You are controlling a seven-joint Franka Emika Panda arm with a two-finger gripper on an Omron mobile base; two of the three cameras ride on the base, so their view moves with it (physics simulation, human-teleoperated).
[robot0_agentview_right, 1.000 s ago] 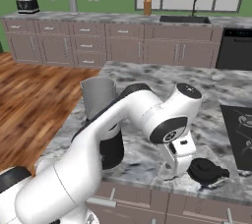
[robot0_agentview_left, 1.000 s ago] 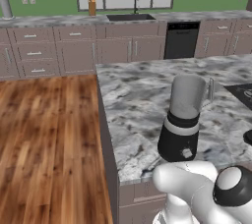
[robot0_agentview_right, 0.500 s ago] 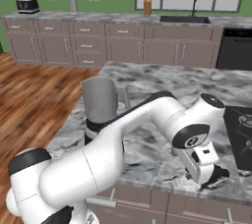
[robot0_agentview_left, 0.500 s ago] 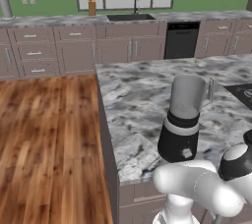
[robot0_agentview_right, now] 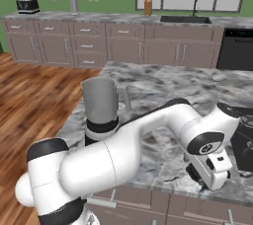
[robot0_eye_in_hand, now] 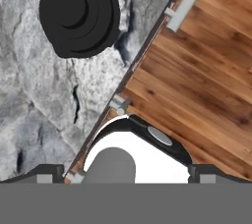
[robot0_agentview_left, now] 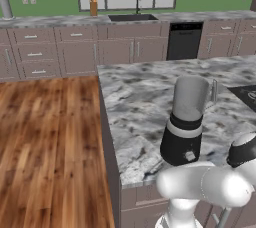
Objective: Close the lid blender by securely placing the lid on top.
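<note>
Near the front edge of the marble bench (robot0_eye_in_hand: pixel 29 95), lying flat and untouched: the lid (robot0_eye_in_hand: pixel 78 13), round and dark, up top in the hand view. Well apart to the left, the blender (robot0_agentview_right: pixel 102 110), upright, jar open. Reach step, by the look of it; end effector (robot0_agentview_right: pixel 210 182) low by the edge, plainly open. Next up: centring over the lid, dropping, clamping, then carrying across to the jar rim.
</note>
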